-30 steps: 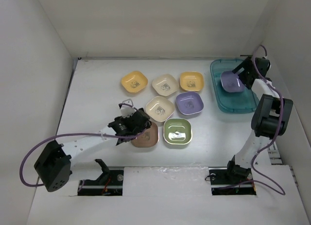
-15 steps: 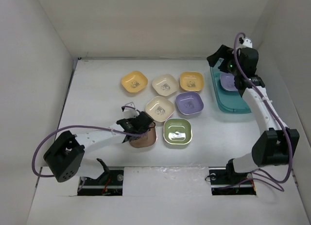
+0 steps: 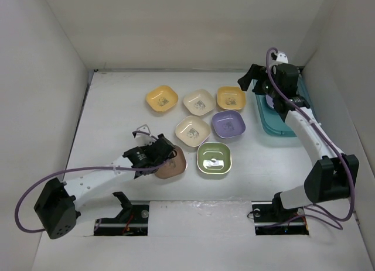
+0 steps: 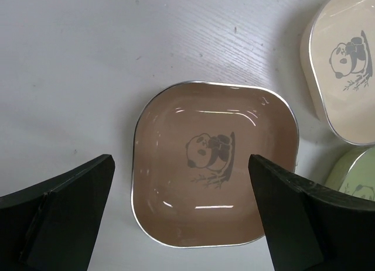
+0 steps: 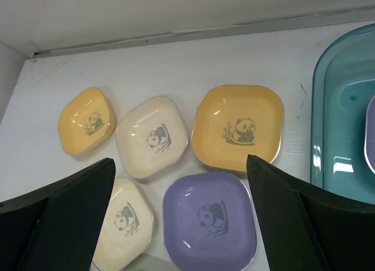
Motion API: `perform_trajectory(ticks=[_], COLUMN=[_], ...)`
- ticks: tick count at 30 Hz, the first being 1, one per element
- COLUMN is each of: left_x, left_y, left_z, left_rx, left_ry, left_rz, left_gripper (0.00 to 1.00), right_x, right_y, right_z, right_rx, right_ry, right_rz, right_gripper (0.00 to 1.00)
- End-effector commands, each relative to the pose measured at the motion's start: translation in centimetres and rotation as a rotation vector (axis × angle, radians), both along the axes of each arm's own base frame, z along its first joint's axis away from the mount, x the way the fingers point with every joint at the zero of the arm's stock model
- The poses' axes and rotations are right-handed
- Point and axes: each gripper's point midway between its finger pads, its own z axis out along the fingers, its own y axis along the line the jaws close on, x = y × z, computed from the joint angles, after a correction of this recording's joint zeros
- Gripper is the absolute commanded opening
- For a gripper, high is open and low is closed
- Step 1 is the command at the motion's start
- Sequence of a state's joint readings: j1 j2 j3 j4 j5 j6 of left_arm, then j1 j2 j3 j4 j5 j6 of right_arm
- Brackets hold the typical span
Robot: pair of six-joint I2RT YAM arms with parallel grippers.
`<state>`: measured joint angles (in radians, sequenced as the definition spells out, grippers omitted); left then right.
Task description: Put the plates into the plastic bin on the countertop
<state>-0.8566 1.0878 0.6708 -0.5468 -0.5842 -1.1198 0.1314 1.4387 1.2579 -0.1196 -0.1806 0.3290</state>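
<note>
Seven plates lie on the white countertop point(image 3: 117, 107): two yellow point(image 3: 162, 99) point(image 3: 231, 98), two cream point(image 3: 199, 102) point(image 3: 192, 130), a purple one point(image 3: 228, 124), a green one point(image 3: 214, 160) and a brown one point(image 3: 174, 164). My left gripper point(image 3: 158, 157) hangs open over the brown plate point(image 4: 214, 163), which lies flat between its fingers, untouched. At the back right stands the teal plastic bin point(image 3: 282, 124) with another purple plate point(image 5: 371, 136) inside. My right gripper point(image 3: 254, 82) is open and empty, just left of the bin, looking down on the plates point(image 5: 209, 221).
White walls close in the countertop on the left, back and right. The bin point(image 5: 337, 107) lies close to the right wall. The plates sit tightly grouped in the middle, edges nearly touching. Purple cables loop off both arms.
My right gripper has swung left away from the bin, leaving the purple plate in it. My left gripper opened a little wider and drew back slightly left over the brown plate.
</note>
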Motion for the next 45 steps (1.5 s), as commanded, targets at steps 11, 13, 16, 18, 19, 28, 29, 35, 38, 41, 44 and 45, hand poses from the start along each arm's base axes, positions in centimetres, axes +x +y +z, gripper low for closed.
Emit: perform_trajectory(ticks=[11,13,16,18,19,28,29,35,38,41,44,45], left_x=[-1.4,-1.5,-2.4,-2.9,-2.9,-2.2,-1.5,0.5,1.6,2.2,3.0,3.2], left_y=[2.1,2.4,3.1,3.8,4.1,4.7,4.2,3.3,2.9,2.4,1.2,0.8], left_z=[-2.9,-4.6,-5.9,-5.9,-5.6,-0.3,1.1,5.7,8.0,10.0,12.4,13.0], left_rx=[0.039,0.022,0.013,0.013,0.011,-0.061,-0.043,0.019,0.019,0.004,-0.063,-0.086], left_ry=[0.122,0.128,0.151,0.149,0.138,-0.007,-0.040,-0.107,-0.160,-0.195,-0.258,-0.275], left_rz=[0.190,0.212,0.270,0.310,0.325,0.360,0.314,0.214,0.204,0.193,0.144,0.124], left_gripper=[0.77,0.72,0.45,0.31,0.22,0.00,0.00,0.00,0.00,0.00,0.00,0.00], right_x=[-2.1,-2.3,-2.7,-2.9,-3.0,-5.9,-7.6,-11.9,-13.7,-15.3,-15.4,-15.7], right_y=[1.0,0.9,0.9,0.6,0.7,10.5,13.6,22.0,24.7,26.3,26.9,27.4], right_z=[2.9,2.9,3.7,3.6,3.6,2.9,2.5,-1.5,-2.8,-4.3,-5.8,-6.8], right_rx=[-0.008,-0.007,-0.014,-0.012,-0.010,-0.161,-0.156,-0.158,-0.155,-0.162,-0.164,-0.162], right_ry=[-0.095,-0.097,-0.118,-0.118,-0.118,-0.192,-0.194,-0.133,-0.119,-0.089,-0.058,-0.030], right_rz=[0.060,0.060,0.062,0.061,0.070,0.425,0.532,0.811,0.888,0.940,0.942,0.952], right_gripper=[0.99,0.99,0.99,0.99,0.99,0.99,0.99,0.99,0.99,0.99,0.94,0.90])
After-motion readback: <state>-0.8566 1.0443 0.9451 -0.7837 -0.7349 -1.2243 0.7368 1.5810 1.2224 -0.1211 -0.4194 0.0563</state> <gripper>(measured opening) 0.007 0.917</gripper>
